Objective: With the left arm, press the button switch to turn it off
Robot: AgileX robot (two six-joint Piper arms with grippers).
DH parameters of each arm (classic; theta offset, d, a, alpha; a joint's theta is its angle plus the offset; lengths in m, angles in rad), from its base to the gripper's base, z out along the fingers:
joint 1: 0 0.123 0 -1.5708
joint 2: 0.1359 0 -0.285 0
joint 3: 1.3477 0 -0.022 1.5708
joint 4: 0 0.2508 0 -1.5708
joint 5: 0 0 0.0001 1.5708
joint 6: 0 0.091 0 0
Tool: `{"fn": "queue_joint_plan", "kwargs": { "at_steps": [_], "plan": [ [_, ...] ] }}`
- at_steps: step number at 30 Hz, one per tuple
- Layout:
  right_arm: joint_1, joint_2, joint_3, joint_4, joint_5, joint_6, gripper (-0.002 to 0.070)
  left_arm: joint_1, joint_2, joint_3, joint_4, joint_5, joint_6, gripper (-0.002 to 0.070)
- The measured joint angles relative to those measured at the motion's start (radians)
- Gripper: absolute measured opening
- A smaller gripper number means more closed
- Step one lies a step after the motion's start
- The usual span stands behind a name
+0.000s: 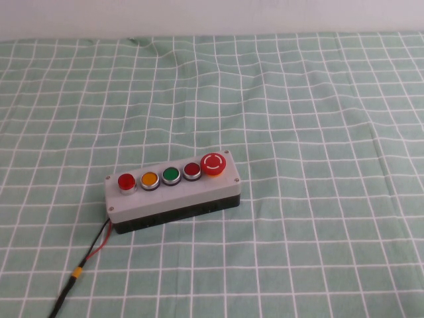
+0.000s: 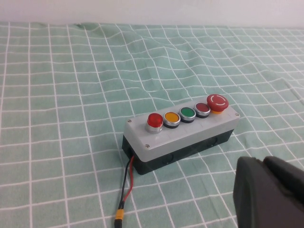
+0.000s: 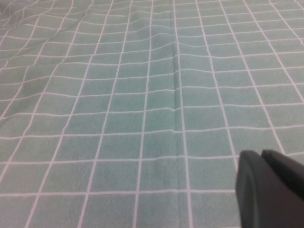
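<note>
The button switch (image 1: 126,181) is the leftmost of 5 buttons on the grey box (image 1: 173,197), which lies slightly left of the cloth's centre in the high view. From it toward 3 o'clock run an orange button (image 1: 149,179), a green button (image 1: 171,175), a darker red button (image 1: 191,170) and a mushroom button (image 1: 214,164). A red-black wire (image 1: 93,252) leaves the box toward 7 o'clock.

The left gripper (image 2: 270,192) hangs above the checked cloth (image 1: 318,119), near the box and apart from it; its pincer is shut and empty. The right gripper (image 3: 273,187) sits over bare cloth; its pincer is likewise shut and empty.
</note>
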Motion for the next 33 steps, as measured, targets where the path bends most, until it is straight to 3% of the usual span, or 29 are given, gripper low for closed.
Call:
{"fn": "queue_joint_plan", "kwargs": {
  "at_steps": [6, 12, 16, 19, 29, 33],
  "plan": [
    [0.000, 0.000, 0.000, 0.000, 0.000, 0.000, -0.0016, 0.000, 0.000, 0.000, 0.000, -0.003, 0.000, -0.0003],
    [0.000, 0.000, 0.000, 0.000, 0.000, 0.000, -0.0016, 0.074, 0.000, 0.028, 0.034, -0.072, 0.053, -0.0003],
    [0.000, 0.000, 0.000, 0.000, 0.000, 0.000, -0.0016, 0.118, -0.001, 0.146, 0.056, -0.286, 0.233, -0.0003],
    [0.000, 0.000, 0.000, 0.000, 0.000, 0.000, -0.0016, 0.152, -0.013, 0.276, 0.074, -0.503, 0.276, -0.0003],
    [0.000, 0.000, 0.000, 0.000, 0.000, 0.000, -0.0016, 0.209, -0.163, 0.729, 0.074, -0.880, 0.083, -0.0003],
    [0.000, 0.000, 0.000, 0.000, 0.002, 0.000, -0.0016, 0.213, -0.165, 0.787, 0.075, -0.853, 0.053, -0.0003]
  ]
}}
